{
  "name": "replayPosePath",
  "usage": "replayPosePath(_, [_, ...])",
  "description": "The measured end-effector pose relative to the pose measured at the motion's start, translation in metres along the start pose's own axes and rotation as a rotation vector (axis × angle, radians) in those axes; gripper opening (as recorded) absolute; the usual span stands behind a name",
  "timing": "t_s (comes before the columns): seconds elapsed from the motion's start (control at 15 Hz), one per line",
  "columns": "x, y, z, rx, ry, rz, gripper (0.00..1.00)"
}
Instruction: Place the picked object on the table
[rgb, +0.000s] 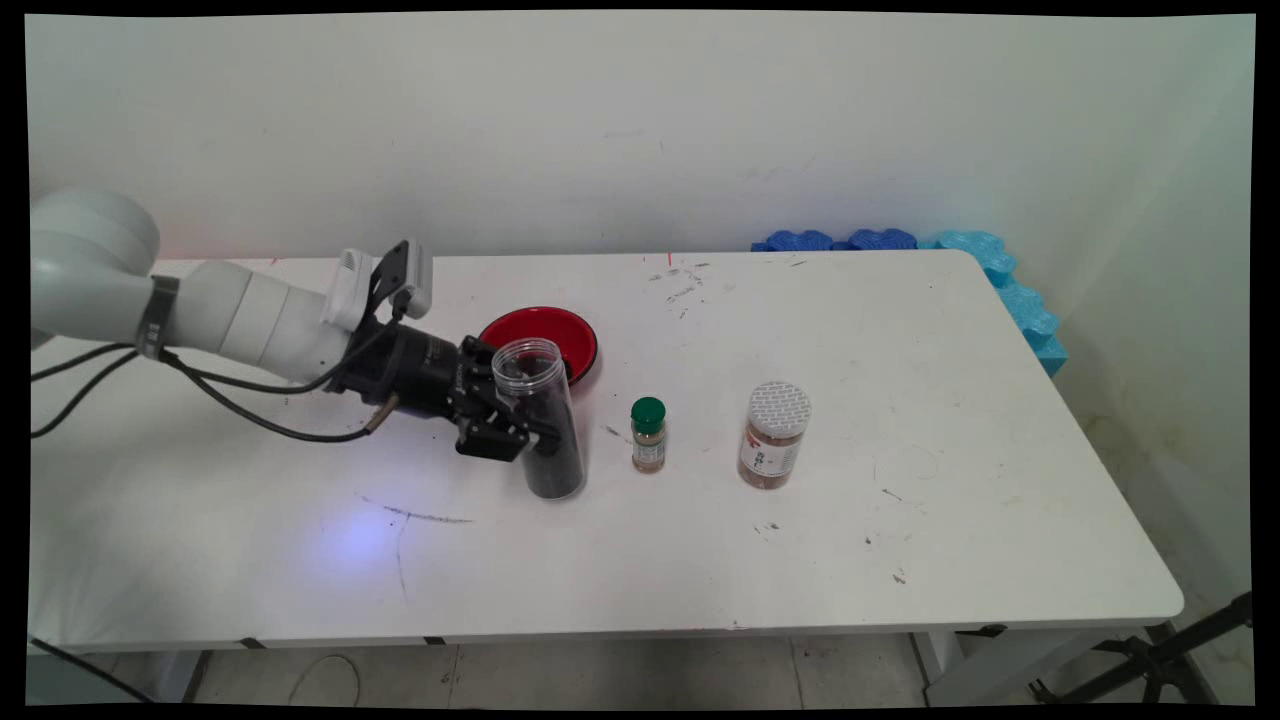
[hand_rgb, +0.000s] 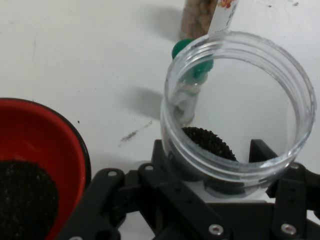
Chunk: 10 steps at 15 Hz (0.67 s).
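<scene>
- The gripper (rgb: 522, 425) reaches in from the left; its jaws pinch a clear open-topped jar (rgb: 543, 418) at mid-height.
- The jar is upright, its base just above the white table (rgb: 960, 420), with dark grains (hand_rgb: 209, 144) in its lower part.
- A red bowl (rgb: 560, 335) holding dark material sits just behind.
- A green-capped spice bottle (rgb: 648, 435) and a white-lidded jar (rgb: 773, 435) stand to the right, apart.

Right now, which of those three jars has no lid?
The clear jar in the gripper, part-filled with dark grains. The small bottle has a green cap, the other jar a white lid.
</scene>
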Motion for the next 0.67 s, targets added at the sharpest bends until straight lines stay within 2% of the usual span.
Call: replayPosePath(0.67, [-0.019, 0.0, 0.01, -0.014, 0.011, 0.015, 0.0])
